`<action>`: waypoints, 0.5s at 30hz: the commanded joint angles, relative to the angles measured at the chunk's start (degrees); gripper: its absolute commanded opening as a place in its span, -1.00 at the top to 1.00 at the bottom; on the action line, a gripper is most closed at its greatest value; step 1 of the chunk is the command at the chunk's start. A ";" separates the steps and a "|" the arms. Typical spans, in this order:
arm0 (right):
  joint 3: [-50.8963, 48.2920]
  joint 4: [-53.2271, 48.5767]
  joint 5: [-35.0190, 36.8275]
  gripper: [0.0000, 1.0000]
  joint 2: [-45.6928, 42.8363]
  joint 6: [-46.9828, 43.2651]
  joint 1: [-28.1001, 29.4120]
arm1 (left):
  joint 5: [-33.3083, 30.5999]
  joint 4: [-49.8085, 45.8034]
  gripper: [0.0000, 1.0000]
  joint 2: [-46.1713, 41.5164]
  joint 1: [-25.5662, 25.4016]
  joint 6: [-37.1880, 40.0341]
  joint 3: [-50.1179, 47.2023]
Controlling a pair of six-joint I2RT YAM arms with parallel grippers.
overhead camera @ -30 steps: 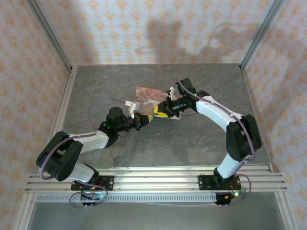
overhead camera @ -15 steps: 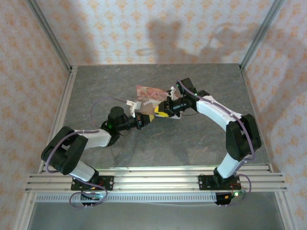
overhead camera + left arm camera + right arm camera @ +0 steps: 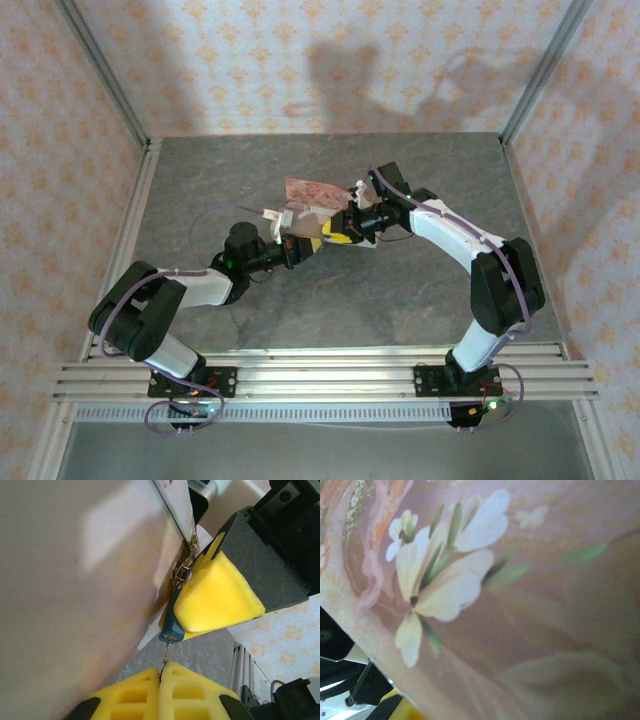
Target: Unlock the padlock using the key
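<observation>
The small teal padlock [image 3: 171,625] hangs by its silvery shackle [image 3: 181,573] from the clasp of the pink floral tin [image 3: 75,580]. In the left wrist view the right gripper's yellow pad [image 3: 215,597] presses on the padlock body, with a second yellow edge behind it. My left gripper [image 3: 162,667] is shut on the thin key [image 3: 167,652], whose tip sits in the keyhole on the padlock's underside. From above, the left gripper [image 3: 303,248] and right gripper [image 3: 332,234] meet at the tin's [image 3: 305,192] near edge. The tin's flowered lid [image 3: 495,605] lies close before the right wrist camera.
The tin stands mid-table on the grey stone-patterned surface [image 3: 400,290]. Metal frame rails [image 3: 135,240] run along the left side and the near edge. Patterned walls close in the back and sides.
The left arm's shoulder and elbow have swung a little to the right. Both grippers stay at the padlock by the tin.
</observation>
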 commanded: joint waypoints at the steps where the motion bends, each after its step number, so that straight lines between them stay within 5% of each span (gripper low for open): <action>1: 0.30 -0.59 -4.89 1.00 0.34 -0.64 1.26 | -1.20 9.58 1.00 1.58 0.57 -3.87 2.47; 9: -0.45 0.64 -3.23 1.00 1.24 -0.14 2.54 | -2.91 9.64 1.00 0.34 -1.40 -4.74 2.57; 15: 0.18 0.41 -4.21 1.00 1.26 -0.14 2.76 | -7.69 -3.08 1.00 -5.04 -3.13 5.82 2.30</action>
